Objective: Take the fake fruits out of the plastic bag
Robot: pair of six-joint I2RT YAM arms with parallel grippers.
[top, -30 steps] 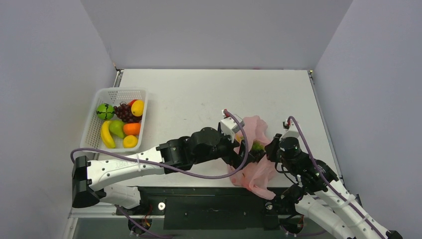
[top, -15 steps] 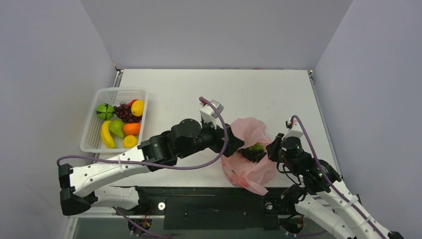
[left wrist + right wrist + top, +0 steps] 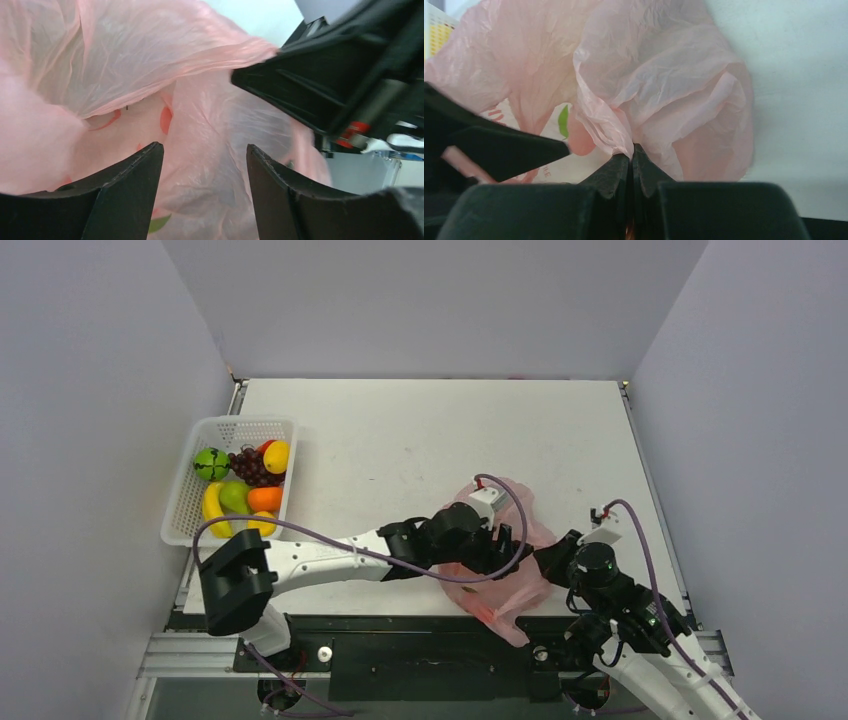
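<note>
The plastic bag point(image 3: 512, 596) lay at the lower middle of the frame, straight ahead of the part-open, empty left gripper point(image 3: 204, 150), with its right edge clamped in the right gripper point(image 3: 630, 151).

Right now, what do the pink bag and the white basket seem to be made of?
The pink bag looks like thin plastic film, translucent with a slight sheen: it is finely creased and printed marks show through it. The white basket looks like stiff moulded plastic, probably matt: its walls are a regular grid of small holes.
</note>
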